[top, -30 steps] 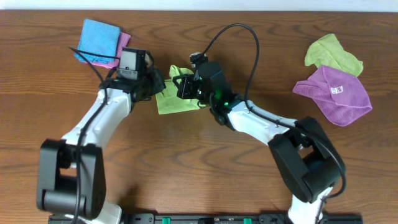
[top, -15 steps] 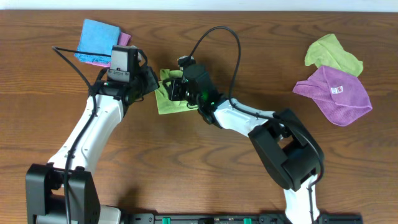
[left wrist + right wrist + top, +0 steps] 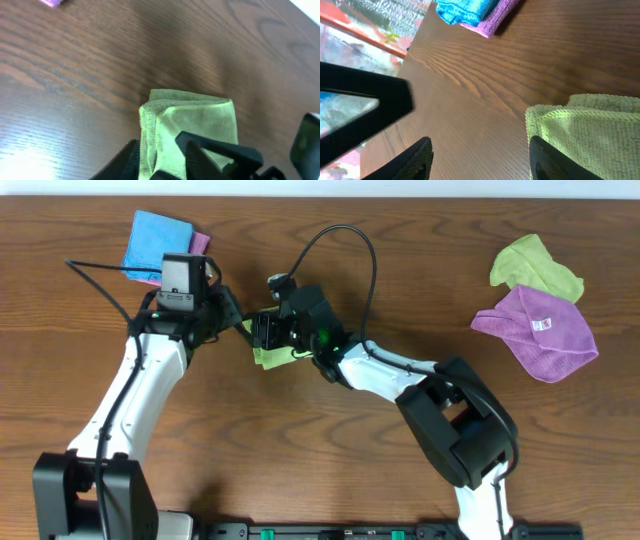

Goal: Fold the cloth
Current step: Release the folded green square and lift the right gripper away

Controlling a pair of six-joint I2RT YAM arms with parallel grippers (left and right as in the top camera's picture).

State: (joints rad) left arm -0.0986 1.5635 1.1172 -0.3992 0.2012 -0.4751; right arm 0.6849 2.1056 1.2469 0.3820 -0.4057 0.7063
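Observation:
The cloth (image 3: 268, 358) is lime green and lies folded into a small thick pad on the brown table; most of it is hidden under the two grippers in the overhead view. My left gripper (image 3: 238, 323) sits at its left edge. In the left wrist view the cloth (image 3: 200, 117) has its doubled edge running between the parted jaws of the left gripper (image 3: 157, 145), which is open. My right gripper (image 3: 480, 150) stands wide open over bare wood, its right finger resting over the corner of the cloth (image 3: 590, 130). In the overhead view the right gripper (image 3: 262, 332) hangs over the pad.
A folded blue cloth (image 3: 155, 242) on a pink one lies at the back left, close behind the left arm. A second green cloth (image 3: 535, 265) and a purple cloth (image 3: 535, 330) with a white tag lie crumpled at the far right.
Both grippers have moved left with the cloth's flap and the cloth now shows as a smaller pad. Both sets of jaws have opened from shut.

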